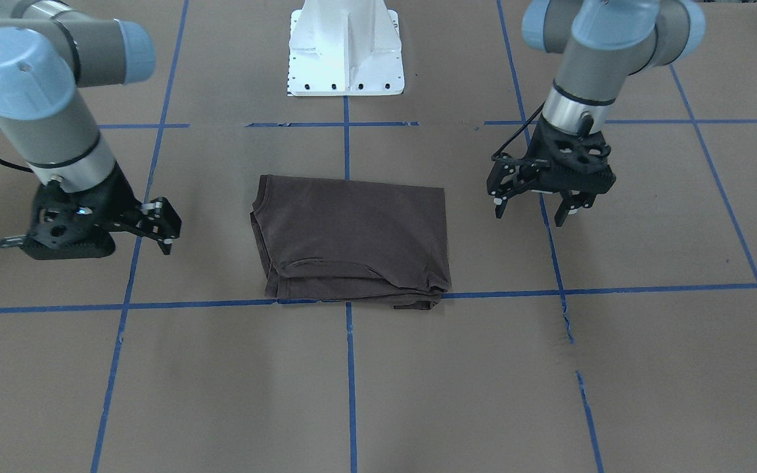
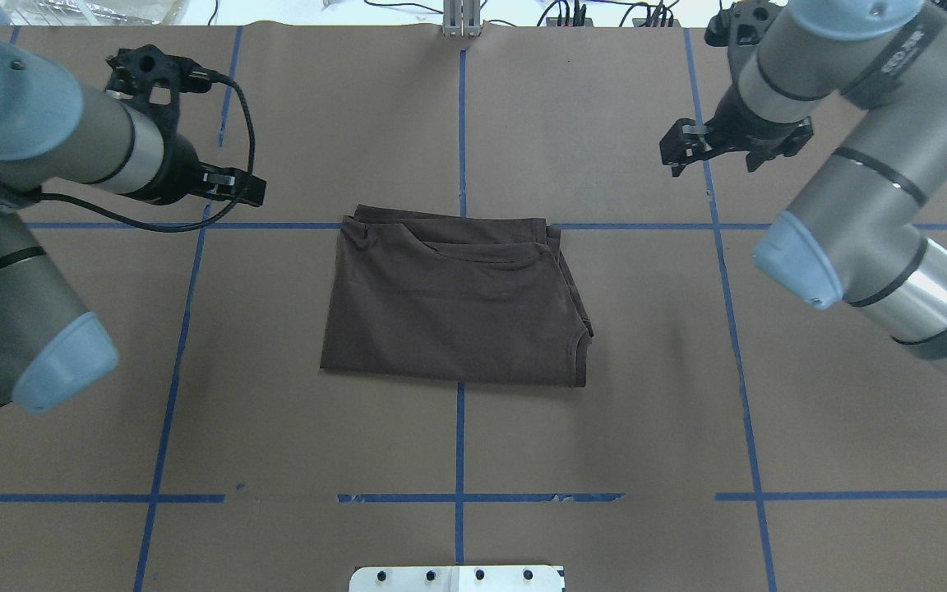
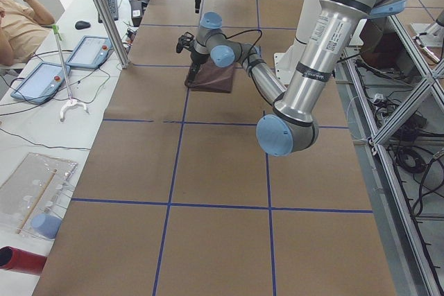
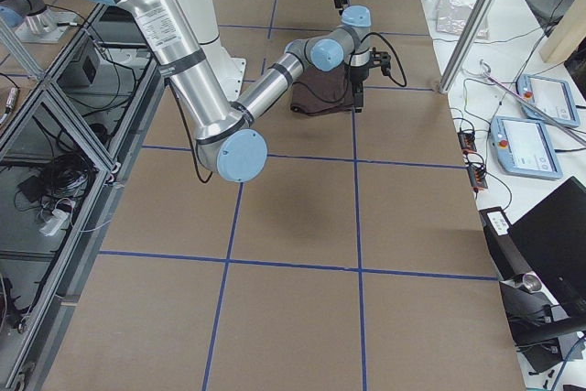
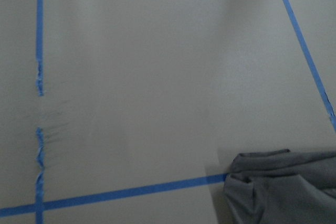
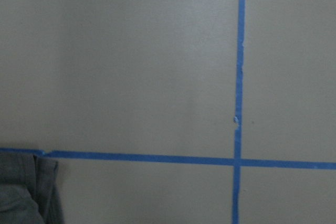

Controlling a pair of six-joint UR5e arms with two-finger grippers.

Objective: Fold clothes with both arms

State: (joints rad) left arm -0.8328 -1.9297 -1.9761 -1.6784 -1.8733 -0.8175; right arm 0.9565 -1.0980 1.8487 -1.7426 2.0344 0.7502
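Seen from above, your folded T-shirt (image 2: 453, 304) lies mid-table (image 2: 646, 411). The left gripper (image 1: 533, 211) hovers at its ten o'clock and the right gripper (image 2: 713, 163) at two, both with fingers spread and empty. If you grab again, you risk snagging a single layer at the loose twelve o'clock edge and undoing the fold.

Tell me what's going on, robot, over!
Black left gripper open, black right gripper open, both empty. Dark brown fabric T-shirt folded into a rectangle, lying between them. Nothing in the way.

Fixed views are running bright and even, light coming from overhead. Only faint, soft-edged shadows are lying on the table (image 1: 418, 394) near the left pincer (image 1: 529, 215) and right pincer (image 1: 167, 231). Wrist views are reading dim, grey and slightly soft, the shirt (image 5: 283, 187) looking washed-out.
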